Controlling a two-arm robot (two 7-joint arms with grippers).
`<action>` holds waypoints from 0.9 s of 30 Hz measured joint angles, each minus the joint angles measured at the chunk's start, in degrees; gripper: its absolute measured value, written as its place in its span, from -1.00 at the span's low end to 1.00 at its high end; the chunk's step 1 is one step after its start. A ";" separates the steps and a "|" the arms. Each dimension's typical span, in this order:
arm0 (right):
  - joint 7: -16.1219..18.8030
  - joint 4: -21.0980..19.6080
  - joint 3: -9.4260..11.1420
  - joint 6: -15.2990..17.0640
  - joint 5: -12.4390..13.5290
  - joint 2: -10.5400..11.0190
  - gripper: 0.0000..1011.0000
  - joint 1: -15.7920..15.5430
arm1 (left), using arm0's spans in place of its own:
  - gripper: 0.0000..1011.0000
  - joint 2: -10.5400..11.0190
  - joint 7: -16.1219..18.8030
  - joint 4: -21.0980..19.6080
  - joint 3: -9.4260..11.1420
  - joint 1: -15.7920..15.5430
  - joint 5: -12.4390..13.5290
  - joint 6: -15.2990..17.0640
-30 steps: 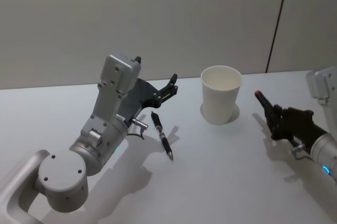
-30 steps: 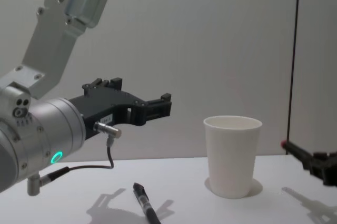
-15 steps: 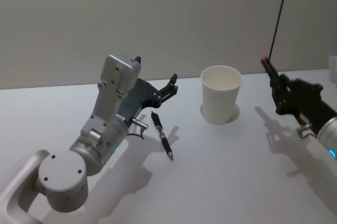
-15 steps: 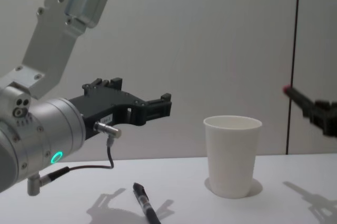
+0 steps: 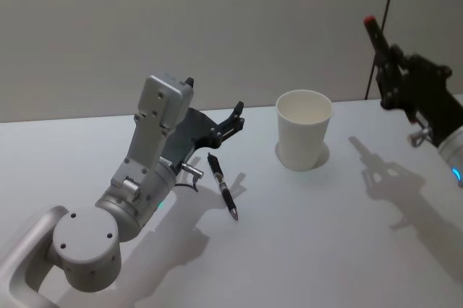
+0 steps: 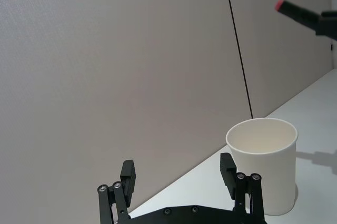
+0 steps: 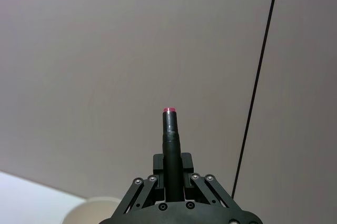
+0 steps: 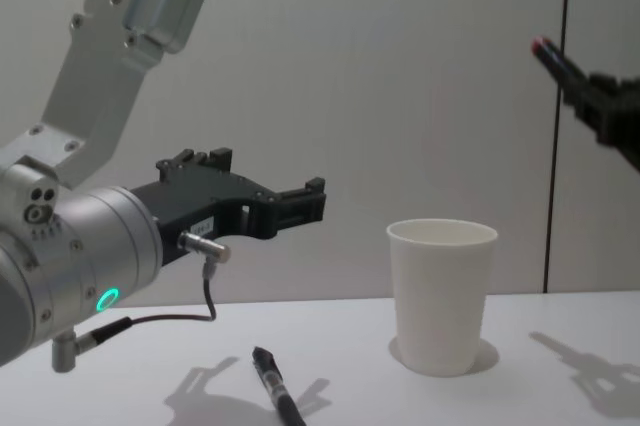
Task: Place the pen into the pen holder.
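Observation:
A white paper cup, the pen holder [image 5: 304, 129] [image 8: 441, 296] [image 6: 263, 161], stands upright on the table, and its rim [image 7: 97, 203] shows in the right wrist view. My right gripper [image 5: 388, 62] [image 8: 600, 98] [image 7: 171, 165] is raised right of the cup and above its rim, shut on a black pen [image 5: 376, 39] [image 7: 169, 134] [image 6: 296, 11] whose red end points up. A second black pen [image 5: 223, 186] [image 8: 275, 396] lies flat on the table left of the cup. My left gripper [image 5: 228, 126] [image 8: 308, 202] [image 6: 179, 169] hangs open above that pen, apart from it.
The white table [image 5: 311, 250] runs back to a plain grey wall with a dark vertical seam [image 8: 560, 146]. My left arm's silver housing [image 5: 155, 142] rises over the table's left side.
My right gripper has lifted the red-ended pen from near the table to above the cup's rim. The left arm and the pen on the table have not moved.

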 joint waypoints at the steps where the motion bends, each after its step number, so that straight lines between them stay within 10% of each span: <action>1: 0.31 0.67 -0.01 -1.41 0.00 -0.39 -0.64 0.83 | 0.98 0.00 0.00 0.00 0.00 0.00 0.00 0.00; 27: 5.72 19.58 -3.24 -16.04 -3.09 -8.36 -0.64 14.80 | 0.98 0.00 0.00 0.00 0.00 0.00 0.00 0.00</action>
